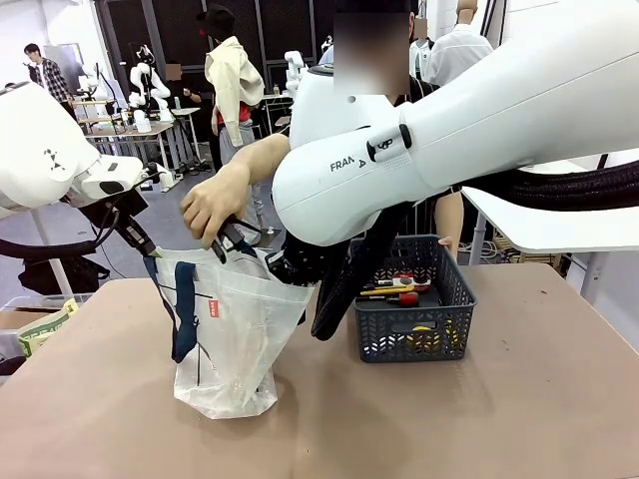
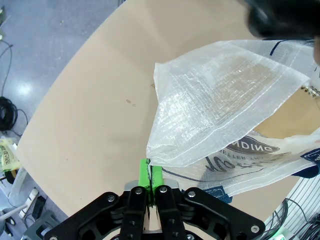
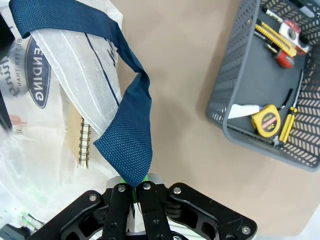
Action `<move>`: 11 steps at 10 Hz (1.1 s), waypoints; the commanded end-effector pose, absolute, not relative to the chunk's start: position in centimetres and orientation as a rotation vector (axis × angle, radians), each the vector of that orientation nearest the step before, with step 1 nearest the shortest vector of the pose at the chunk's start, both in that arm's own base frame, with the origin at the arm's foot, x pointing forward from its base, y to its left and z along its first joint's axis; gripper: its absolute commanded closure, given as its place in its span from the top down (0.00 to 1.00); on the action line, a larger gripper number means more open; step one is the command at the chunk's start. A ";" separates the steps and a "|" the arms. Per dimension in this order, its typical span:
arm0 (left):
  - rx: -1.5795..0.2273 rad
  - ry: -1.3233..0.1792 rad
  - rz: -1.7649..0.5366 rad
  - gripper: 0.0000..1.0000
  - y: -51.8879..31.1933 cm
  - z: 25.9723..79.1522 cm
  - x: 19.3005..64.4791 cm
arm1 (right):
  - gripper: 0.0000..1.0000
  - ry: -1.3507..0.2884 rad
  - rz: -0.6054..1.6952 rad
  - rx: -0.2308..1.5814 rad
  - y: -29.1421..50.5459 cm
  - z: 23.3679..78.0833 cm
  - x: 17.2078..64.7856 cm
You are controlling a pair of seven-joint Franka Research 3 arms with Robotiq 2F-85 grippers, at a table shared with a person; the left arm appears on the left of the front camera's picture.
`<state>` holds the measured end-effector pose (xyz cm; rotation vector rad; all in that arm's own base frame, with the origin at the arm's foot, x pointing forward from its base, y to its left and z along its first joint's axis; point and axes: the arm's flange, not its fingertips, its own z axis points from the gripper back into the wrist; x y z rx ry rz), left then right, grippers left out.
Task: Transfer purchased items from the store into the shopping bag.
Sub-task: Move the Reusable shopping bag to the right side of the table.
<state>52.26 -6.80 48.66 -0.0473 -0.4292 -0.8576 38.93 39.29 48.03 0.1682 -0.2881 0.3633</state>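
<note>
Both pincers pinch the shopping bag point(image 1: 235, 339): left gripper point(image 2: 150, 180) on its whitish rim, right gripper point(image 3: 134, 187) on its navy strap point(image 3: 127, 120). A spiral notebook point(image 3: 84, 145) lies inside. At the bag's three o'clock, the basket point(image 1: 414, 339) holds a tape measure point(image 3: 266, 120) and cutters point(image 3: 272, 37), so most remains.

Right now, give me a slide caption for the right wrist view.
Right end effector shut on navy bag handle, basket of tools alongside.

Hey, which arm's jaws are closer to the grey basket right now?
Right. The right jaws pinch the navy strap of the bag on the side facing the basket; the left jaws clamp the bag's opposite edge, the bag between them and the basket.
</note>
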 end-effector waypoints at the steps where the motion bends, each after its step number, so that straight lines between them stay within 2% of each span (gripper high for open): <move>1: -0.047 -0.425 -0.842 0.00 -6.7 48.9 52.0 | 0.00 -0.286 0.356 0.167 39.3 48.0 39.0; 11: -0.047 -0.425 -0.842 0.00 -6.7 48.9 52.0 | 0.00 -0.286 0.356 0.167 39.3 48.0 39.0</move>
